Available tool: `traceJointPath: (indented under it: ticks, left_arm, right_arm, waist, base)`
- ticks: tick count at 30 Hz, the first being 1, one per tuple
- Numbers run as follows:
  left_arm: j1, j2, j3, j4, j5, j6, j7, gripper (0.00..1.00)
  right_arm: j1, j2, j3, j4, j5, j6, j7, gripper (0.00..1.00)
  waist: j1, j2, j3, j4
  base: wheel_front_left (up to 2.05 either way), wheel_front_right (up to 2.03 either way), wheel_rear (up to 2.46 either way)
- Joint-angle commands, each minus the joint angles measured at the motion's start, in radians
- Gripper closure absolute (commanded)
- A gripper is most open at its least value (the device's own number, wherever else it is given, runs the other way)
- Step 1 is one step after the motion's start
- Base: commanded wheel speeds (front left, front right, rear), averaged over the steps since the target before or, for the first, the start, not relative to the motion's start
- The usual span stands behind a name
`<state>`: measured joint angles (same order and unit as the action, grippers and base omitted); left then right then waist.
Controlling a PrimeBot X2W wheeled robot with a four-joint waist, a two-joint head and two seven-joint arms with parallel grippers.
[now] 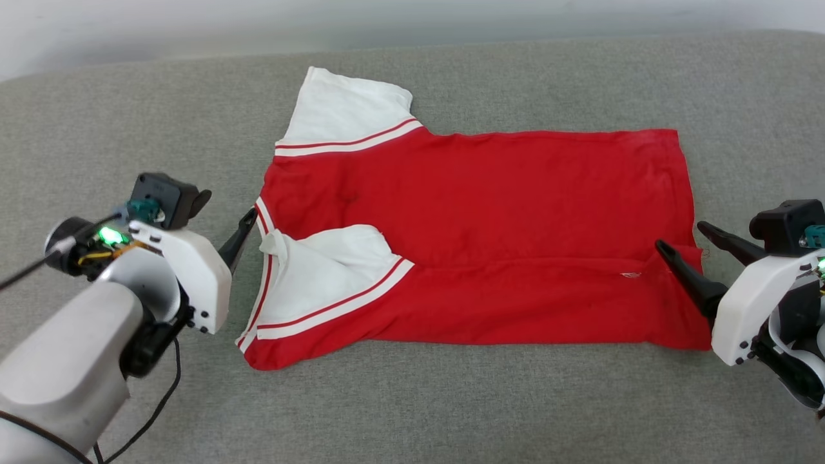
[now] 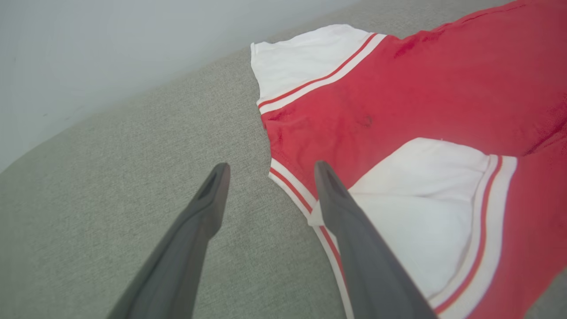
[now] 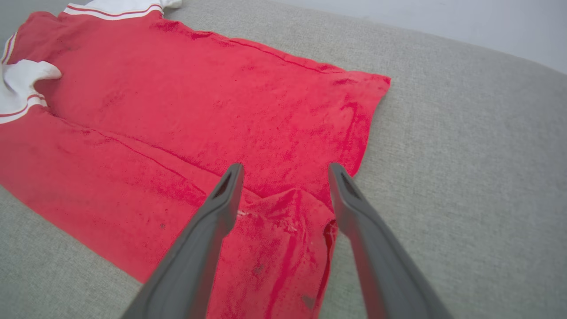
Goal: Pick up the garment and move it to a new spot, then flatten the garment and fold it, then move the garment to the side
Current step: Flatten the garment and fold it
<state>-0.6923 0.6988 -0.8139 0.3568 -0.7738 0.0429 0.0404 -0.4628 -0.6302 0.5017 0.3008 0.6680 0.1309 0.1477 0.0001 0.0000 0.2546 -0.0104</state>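
Left gripper (image 2: 271, 166) spread wide, empty; neck end of jersey (image 1: 490, 193) just beside one finger. Right gripper (image 3: 285, 166) spread wide, empty, straddling hem corner. Jersey flat between both on grey cushion (image 1: 451, 399), near edge folded over. I judge both are posted at the ends for next fold.

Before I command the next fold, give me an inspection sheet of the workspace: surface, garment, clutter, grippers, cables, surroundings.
Surface: grey fabric surface, smooth.
Job's things: garment lies flat, its near long edge folded over, one white sleeve on top, the other spread out at the far side.
Clutter: nothing seen.
Grippers: left gripper open at the collar end; right gripper open at the hem end; neither holds cloth.
Cables: black cable hanging below the left arm.
Surroundings: pale wall behind.
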Motion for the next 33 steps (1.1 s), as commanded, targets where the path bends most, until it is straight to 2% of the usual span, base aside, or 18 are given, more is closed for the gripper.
traceJointPath:
  ticks: [1, 9, 14, 22, 26, 30, 31, 32, 33]
  left_arm:
    - [-0.024, 0.016, -0.003, -0.023, -0.009, -0.012, 0.043, 0.00]
    - [-0.084, 0.093, -0.036, -0.162, -0.178, -0.077, 0.456, 0.00]
    - [-0.071, 0.118, -0.065, -0.188, -0.281, -0.074, 0.658, 0.00]
    - [-0.034, 0.112, -0.109, -0.150, -0.345, -0.065, 0.790, 0.00]
    - [-0.012, 0.101, -0.136, -0.101, -0.347, -0.073, 0.815, 0.00]
    - [0.016, 0.086, -0.170, -0.065, -0.342, -0.100, 0.823, 0.00]
    - [0.017, 0.083, -0.171, -0.059, -0.341, -0.106, 0.816, 0.59]
    - [0.018, 0.080, -0.170, -0.054, -0.343, -0.111, 0.810, 1.00]
    - [0.016, 0.079, -0.168, -0.052, -0.344, -0.116, 0.803, 1.00]
  right_arm:
    - [0.013, -0.004, -0.010, -0.013, -0.005, 0.000, 0.000, 0.00]
    - [0.038, -0.009, -0.042, -0.067, -0.025, -0.001, 0.041, 0.00]
    - [0.043, 0.004, -0.038, -0.088, -0.029, 0.000, 0.073, 0.00]
    - [0.027, 0.011, -0.021, -0.089, -0.020, -0.001, 0.106, 0.00]
    - [0.006, 0.017, -0.008, -0.080, -0.015, 0.000, 0.114, 0.00]
    - [-0.012, 0.016, 0.001, -0.074, -0.006, -0.001, 0.104, 0.00]
    - [-0.020, 0.011, 0.000, -0.075, -0.007, 0.000, 0.099, 0.00]
    - [-0.026, 0.005, 0.000, -0.076, -0.006, -0.001, 0.099, 0.00]
    - [-0.032, -0.003, 0.001, -0.078, -0.008, -0.001, 0.102, 0.00]
  waist:
    - [-0.0001, 0.0000, -0.010, 0.008]
    - [-0.0001, 0.0000, -0.019, 0.010]
    - [-0.0001, 0.0000, -0.013, -0.008]
    - [-0.0001, 0.0000, 0.006, -0.042]
    - [-0.0001, 0.0000, 0.020, -0.062]
    - [-0.0001, 0.0000, 0.022, -0.071]
    - [-0.0001, 0.0000, 0.020, -0.073]
    - [-0.0001, 0.0000, 0.017, -0.072]
    - [-0.0001, 0.0000, 0.012, -0.071]
  base:
    - [0.00, 0.00, 0.00]
    - [0.00, 0.00, 0.00]
    - [0.00, 0.00, 0.00]
    - [0.00, 0.00, 0.00]
    - [0.00, 0.00, 0.00]
    - [0.00, 0.00, 0.00]
    - [0.00, 0.00, 0.00]
    - [0.00, 0.00, 0.00]
    - [0.00, 0.00, 0.00]
